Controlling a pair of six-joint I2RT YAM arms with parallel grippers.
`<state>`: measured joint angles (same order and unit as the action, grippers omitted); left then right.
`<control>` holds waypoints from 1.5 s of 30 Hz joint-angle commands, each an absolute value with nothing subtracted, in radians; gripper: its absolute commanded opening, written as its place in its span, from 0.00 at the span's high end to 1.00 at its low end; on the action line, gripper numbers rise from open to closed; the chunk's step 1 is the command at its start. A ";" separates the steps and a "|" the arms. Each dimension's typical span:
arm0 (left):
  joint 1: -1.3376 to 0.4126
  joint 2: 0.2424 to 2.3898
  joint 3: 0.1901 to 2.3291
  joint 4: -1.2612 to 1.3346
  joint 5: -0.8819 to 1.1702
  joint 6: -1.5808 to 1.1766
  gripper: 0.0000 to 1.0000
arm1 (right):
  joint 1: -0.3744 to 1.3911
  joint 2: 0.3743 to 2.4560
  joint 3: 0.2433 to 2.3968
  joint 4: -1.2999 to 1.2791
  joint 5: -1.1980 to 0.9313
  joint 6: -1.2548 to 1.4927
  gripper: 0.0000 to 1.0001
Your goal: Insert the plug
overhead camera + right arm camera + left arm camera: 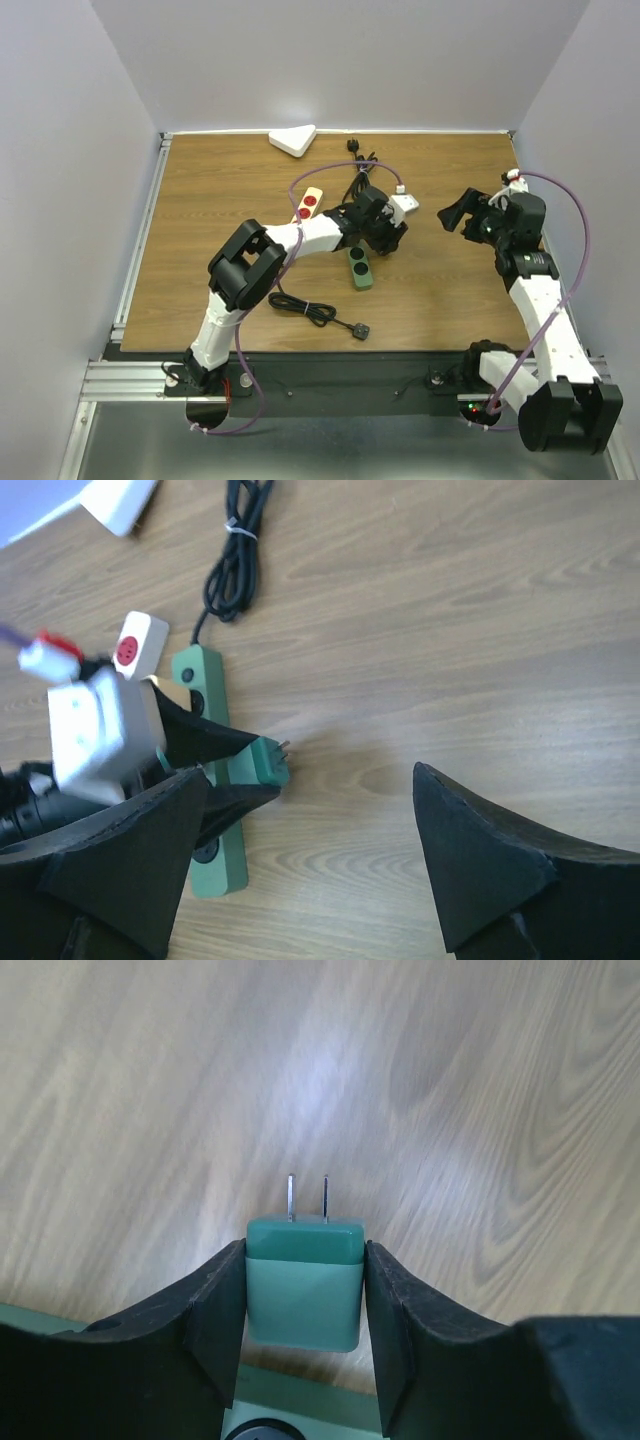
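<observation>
Closest to the overhead camera, the left arm's base (195,375) is being shown at the near table edge, with a black coiled cable (312,311) lying on the wooden table (200,200) just beyond it. Farther back, left of centre, a cream power strip with red sockets (308,203) is lying flat, with a white triangular object (293,140) beyond it at the far edge.

At mid-table a dark green plastic power strip (359,268) is lying flat, and the left gripper (385,232) is being held at its far end. Between its black fingers (215,1310) a green two-pin plug (305,1290) is being clamped, both pads pressing its sides and the pins pointing away from the wrist over bare wood. Whether the plug is being kept clear of the tabletop cannot be told for certain; it appears slightly raised, just beside the strip.

To the right, the right gripper (462,214) is being held well apart from the plug, its jaws spread wide with nothing between them.
</observation>
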<state>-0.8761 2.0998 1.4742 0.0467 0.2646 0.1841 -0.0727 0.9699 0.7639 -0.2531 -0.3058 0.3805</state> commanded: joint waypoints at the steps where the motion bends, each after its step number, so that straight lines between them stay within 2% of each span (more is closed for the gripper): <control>1: -0.845 1.978 1.571 0.121 0.324 -0.175 1.00 | -0.081 0.879 0.798 -0.160 -0.301 0.327 0.13; 5: -0.773 1.881 1.442 0.363 0.424 -0.554 1.00 | -0.075 0.819 0.778 -0.085 -0.354 0.357 0.15; 6: -0.762 1.864 1.381 0.485 0.443 -0.625 1.00 | -0.060 0.813 0.775 -0.077 -0.356 0.359 0.16; 9: -0.752 1.810 1.335 0.586 0.417 -0.759 1.00 | -0.029 0.813 0.770 -0.063 -0.336 0.357 0.17; 12: -0.752 1.767 1.270 0.702 0.393 -0.915 1.00 | 0.052 0.819 0.765 -0.041 -0.270 0.360 0.18; 16: -0.758 1.726 1.194 0.765 0.321 -1.094 1.00 | 0.269 0.870 0.796 -0.020 -0.122 0.344 0.20; 19: -0.768 1.692 1.149 0.837 0.289 -1.186 1.00 | 0.345 0.903 0.821 -0.008 -0.037 0.338 0.21; 22: -0.785 1.626 1.083 0.838 0.163 -1.288 1.00 | 0.420 0.910 0.825 0.038 0.031 0.333 0.21; 29: -0.824 1.549 1.016 0.824 0.009 -1.359 1.00 | 0.531 0.931 0.824 0.083 0.126 0.321 0.22; 40: -0.887 1.539 0.983 0.764 -0.086 -1.503 1.00 | 0.759 0.983 0.844 0.173 0.411 0.219 0.25; 45: -0.894 1.517 0.959 0.756 -0.123 -1.513 1.00 | 0.784 0.977 0.857 0.175 0.465 0.183 0.25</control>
<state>-0.8711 1.5776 0.9714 0.7219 -0.0956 -1.4807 0.7681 0.9947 0.7963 0.0788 0.3752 0.2260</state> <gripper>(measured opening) 0.550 0.749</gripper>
